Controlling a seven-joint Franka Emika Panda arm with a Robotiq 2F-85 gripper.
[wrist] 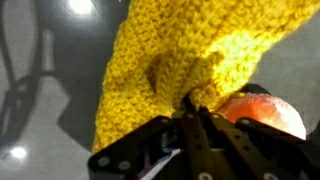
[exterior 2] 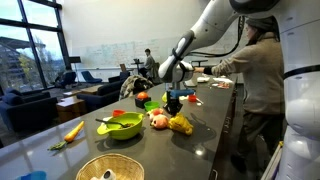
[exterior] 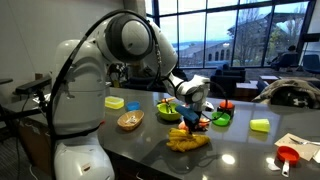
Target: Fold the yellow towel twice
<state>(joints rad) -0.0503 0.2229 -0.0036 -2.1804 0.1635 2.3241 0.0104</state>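
Grip on yellow towel [wrist: 170, 50]

My tool [wrist: 193, 112] is pinched shut on a bunched edge of the cloth, which sits heaped on the table [exterior: 150, 158]. I'd lift just clear, carry the edge straight across, and lay it flat.

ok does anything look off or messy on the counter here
The yellow towel looks odd: it sits as a crumpled heap on the counter rather than flat, with the tool shut on a bunched fold. An orange round thing crowds right beside the pinch.
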